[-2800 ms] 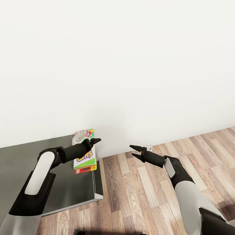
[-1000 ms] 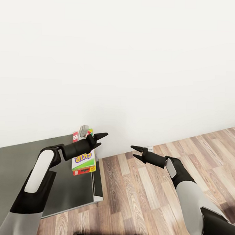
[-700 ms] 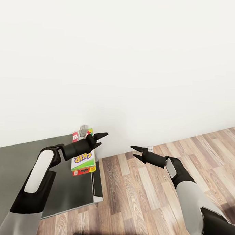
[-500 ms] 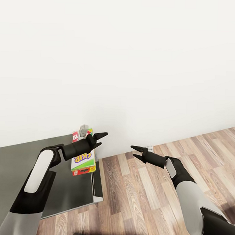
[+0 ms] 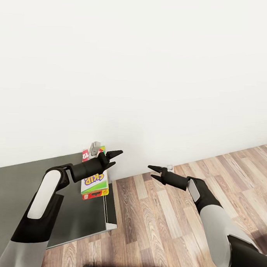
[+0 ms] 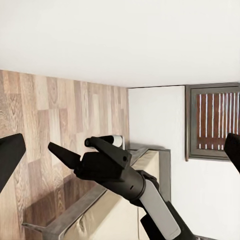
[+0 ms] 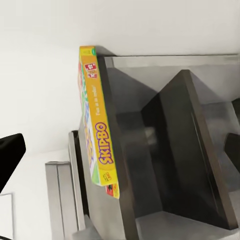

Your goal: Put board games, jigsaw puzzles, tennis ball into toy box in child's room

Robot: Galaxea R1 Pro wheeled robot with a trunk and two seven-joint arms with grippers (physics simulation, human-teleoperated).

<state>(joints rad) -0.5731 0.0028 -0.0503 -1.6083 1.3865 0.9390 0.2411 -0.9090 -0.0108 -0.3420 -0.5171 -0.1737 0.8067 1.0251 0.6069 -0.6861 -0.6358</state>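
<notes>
The long Skip-Bo board game [image 5: 94,182] lies flat at the right end of the dark-grey table [image 5: 14,190], close to the wall. Its yellow side edge [image 7: 98,135] shows in the right wrist view. The small light-grey piece [image 5: 94,147] in front of the box's far end is the camera on my left wrist. My left gripper [image 5: 116,157] is open and empty, just above and past the box's far right corner, beyond the table edge. Over the floor, right of the table, my right gripper [image 5: 151,172] is also open and empty, pointing toward the left one.
A plain white wall [image 5: 151,72] runs right behind the table. Wooden floor [image 5: 164,228] spreads to the right and front. The small white piece in front of the wall's foot is the camera on my right wrist. The left wrist view looks past my right gripper [image 6: 67,156] to a slatted dark frame [image 6: 212,122].
Since 2.8 s ago my left gripper has moved forward and right, off the box. The box shifted slightly left and the grey wrist camera now looks narrower. The last second shows almost no motion.
</notes>
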